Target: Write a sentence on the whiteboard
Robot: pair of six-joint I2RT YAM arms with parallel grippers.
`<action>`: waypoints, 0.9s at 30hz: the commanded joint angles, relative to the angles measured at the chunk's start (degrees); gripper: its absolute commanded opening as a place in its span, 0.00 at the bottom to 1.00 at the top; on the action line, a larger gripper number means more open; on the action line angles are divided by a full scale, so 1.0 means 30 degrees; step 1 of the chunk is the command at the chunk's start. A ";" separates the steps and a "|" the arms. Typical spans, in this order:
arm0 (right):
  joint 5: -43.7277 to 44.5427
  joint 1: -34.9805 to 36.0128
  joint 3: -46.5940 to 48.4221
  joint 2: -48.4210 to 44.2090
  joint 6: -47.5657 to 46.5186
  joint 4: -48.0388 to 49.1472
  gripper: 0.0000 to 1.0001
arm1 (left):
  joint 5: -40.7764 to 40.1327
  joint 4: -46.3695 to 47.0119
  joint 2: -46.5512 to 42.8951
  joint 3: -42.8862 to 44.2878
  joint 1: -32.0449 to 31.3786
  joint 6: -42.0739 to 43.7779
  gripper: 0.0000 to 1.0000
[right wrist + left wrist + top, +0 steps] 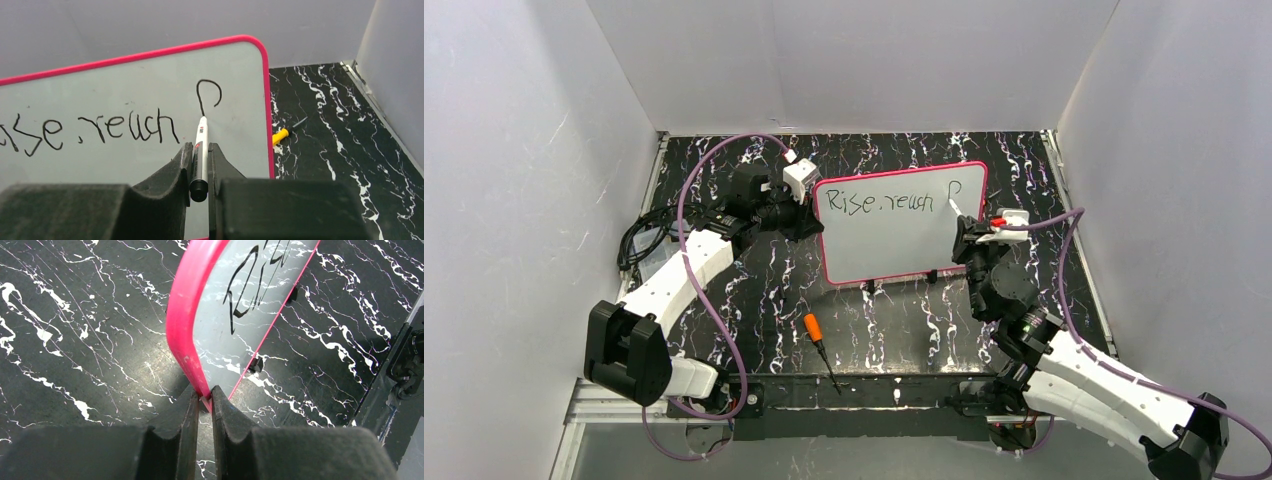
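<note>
Whiteboard: a small rectangular whiteboard (894, 250) with a pink-red rounded frame and small black feet is stood upright, slightly tilted back, at mid-table on the black, white-veined marbled table top (754, 290).

Left gripper (204, 396): the jaws are closed on the board's pink frame at its left edge.

Right gripper (200, 150): the jaws are clamped on a slim white marker with a black end cap (201, 132). The marker is pointed at the board face, and its tip is set against the board.

Sentence (879, 202): black handwritten text is seen along the upper part of the board, read as "Rise, reach", followed by one hooked stroke. The marker tip is placed at the foot of that stroke.

An orange-handled screwdriver (816, 335) is laid on the table in front of the board, well apart from both grippers.
</note>
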 commanded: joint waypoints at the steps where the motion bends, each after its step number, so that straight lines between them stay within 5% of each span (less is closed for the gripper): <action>1: 0.0591 -0.0083 -0.0521 -0.0122 0.2208 -0.1835 0.01 | 0.0246 -0.0481 -0.0389 0.0028 -0.0163 0.0117 0.00; 15: -0.1622 -0.0068 -0.0685 -0.1099 0.3334 -0.1077 0.01 | 0.0250 -0.0452 -0.0384 0.0050 -0.0156 0.0098 0.00; 27: -0.0661 -0.0076 -0.0424 -0.0352 0.1117 0.1131 0.01 | 0.0240 -0.0456 -0.0325 0.0008 -0.0161 0.0083 0.00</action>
